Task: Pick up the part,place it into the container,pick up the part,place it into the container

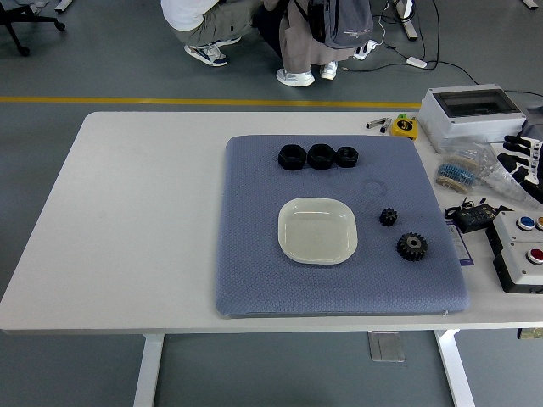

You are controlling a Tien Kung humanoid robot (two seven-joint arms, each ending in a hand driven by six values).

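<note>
A: Resting on the desk (127, 212) is a blue mat (254, 254) with a pale dish (316, 230) at its middle.

B: And the parts?

A: A large gear (411, 246) and a small gear (389, 216) lie right of the dish. The right robot hand is in view at the right edge, its fingers open.

A yellow tape measure (404, 126), grey box (472, 115) and button box (523, 250) line the table's (127, 220) right side.
</note>
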